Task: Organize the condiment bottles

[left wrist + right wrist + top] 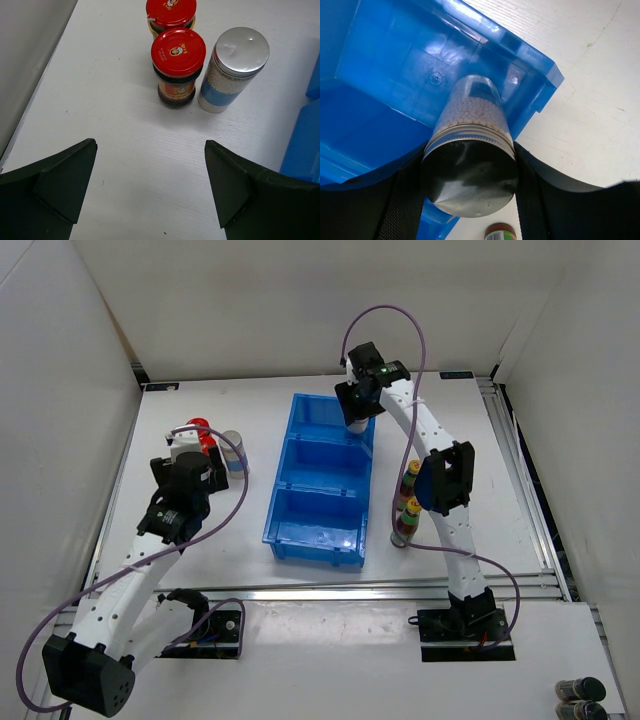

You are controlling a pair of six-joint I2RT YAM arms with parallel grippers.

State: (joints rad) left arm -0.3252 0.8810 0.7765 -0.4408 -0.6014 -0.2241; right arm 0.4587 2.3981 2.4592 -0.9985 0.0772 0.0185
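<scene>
My right gripper (357,420) is shut on a silver-capped white-and-blue bottle (470,112), held upright in the far compartment of the blue bin (320,485); in the right wrist view my gripper (469,187) clamps its cap at the bin's corner (535,75). My left gripper (150,150) is open and empty, just short of two squat dark red-capped jars (178,62), (171,14) and a second silver-capped bottle (234,70). These stand left of the bin in the top view (200,430), (233,451). Two slim dark yellow-capped bottles (408,508) stand right of the bin.
The bin's middle and near compartments hold nothing. White walls enclose the table on the left (60,390), back and right. The bin's left wall shows at the right edge of the left wrist view (305,145). More bottles lie outside the table at bottom right (582,695).
</scene>
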